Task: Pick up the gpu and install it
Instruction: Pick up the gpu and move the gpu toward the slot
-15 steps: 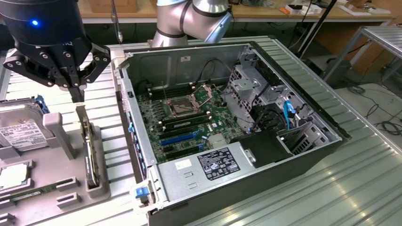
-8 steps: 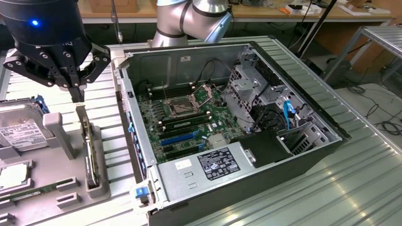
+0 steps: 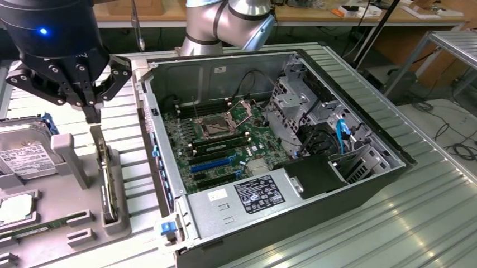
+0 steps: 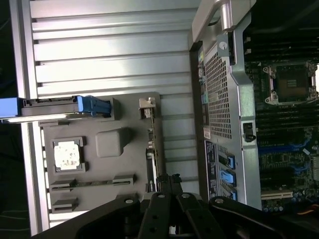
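Ribbed shiny metal tabletop (image 3: 417, 223), matt grey plastic tray (image 3: 71, 159), bare sheet-metal computer case (image 3: 216, 70)

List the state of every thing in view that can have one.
gripper: shut, tips just above one end of the gpu.
gpu: standing on edge in its tray slot, not installed.
computer case: side open, motherboard exposed.
hard drive: resting in the tray, label showing.
tray: beside the case, at the exterior view's left of it.

A robotics lab or workshop: a robot arm (image 3: 223, 22), an open computer case (image 3: 223, 223) on a ribbed metal worktop (image 3: 402, 223), cluttered wooden benches (image 3: 313, 17) behind, cables (image 3: 456, 148) on the floor.
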